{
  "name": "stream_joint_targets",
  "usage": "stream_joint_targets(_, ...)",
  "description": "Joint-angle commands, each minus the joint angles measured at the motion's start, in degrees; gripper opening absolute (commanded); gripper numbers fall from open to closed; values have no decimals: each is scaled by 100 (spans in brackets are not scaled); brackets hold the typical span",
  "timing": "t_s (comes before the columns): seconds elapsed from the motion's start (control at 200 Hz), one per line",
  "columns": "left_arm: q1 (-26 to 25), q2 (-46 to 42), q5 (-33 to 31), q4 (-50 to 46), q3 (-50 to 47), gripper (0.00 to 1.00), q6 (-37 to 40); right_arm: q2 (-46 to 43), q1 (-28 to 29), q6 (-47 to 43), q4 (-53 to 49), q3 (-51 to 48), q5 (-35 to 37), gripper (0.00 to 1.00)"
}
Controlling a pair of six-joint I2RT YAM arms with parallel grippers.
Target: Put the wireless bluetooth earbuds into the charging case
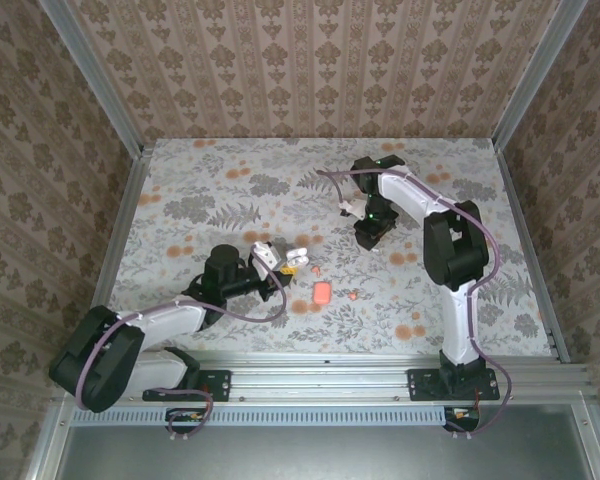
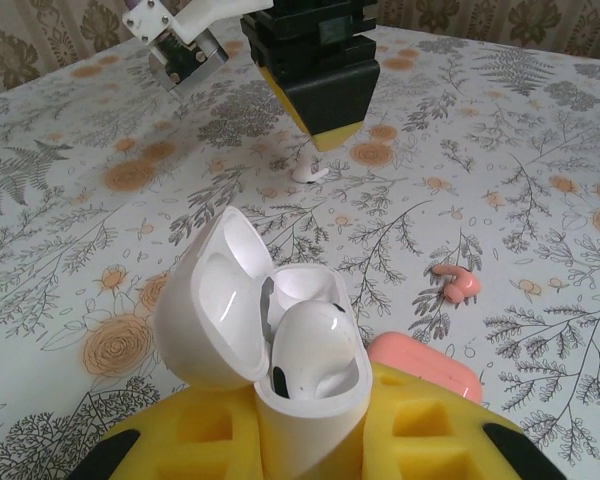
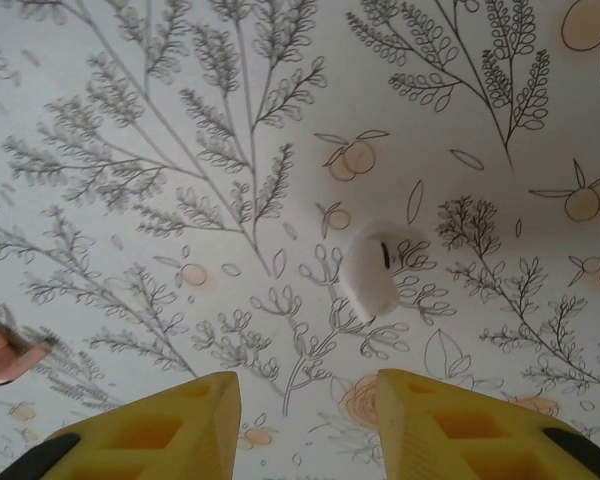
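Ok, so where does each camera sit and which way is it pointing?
Top camera: above and behind the bases, looking down on the table; left arm and right arm show.
Left wrist camera: on the left arm, looking across the table over the open white case in the left gripper.
Right wrist camera: looking down past the open right gripper at a white earbud.
Shared: both wrist views catch that earbud.

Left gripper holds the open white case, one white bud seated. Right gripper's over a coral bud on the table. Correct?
No: the earbud below the right gripper is white, not coral; the right wrist view shows it. Rest stands.
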Motion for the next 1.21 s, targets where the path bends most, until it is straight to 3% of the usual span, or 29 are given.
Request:
stream_joint_targets(0.0, 0, 75, 0, -85, 173, 7, 184, 242, -41, -158, -295, 217, 110, 42)
stream_joint_targets(0.41, 0, 258, 77, -114, 300, 7, 143, 597, -189, -218, -318, 328, -174, 41)
stream_joint_targets(0.925, -9, 275, 78, -310, 412, 7, 200, 714, -242, -191, -387, 434, -388, 20)
stream_joint_targets(1.2, -9, 306, 66, -333, 446, 6, 206, 481, -249, -104, -403, 410, -479, 15)
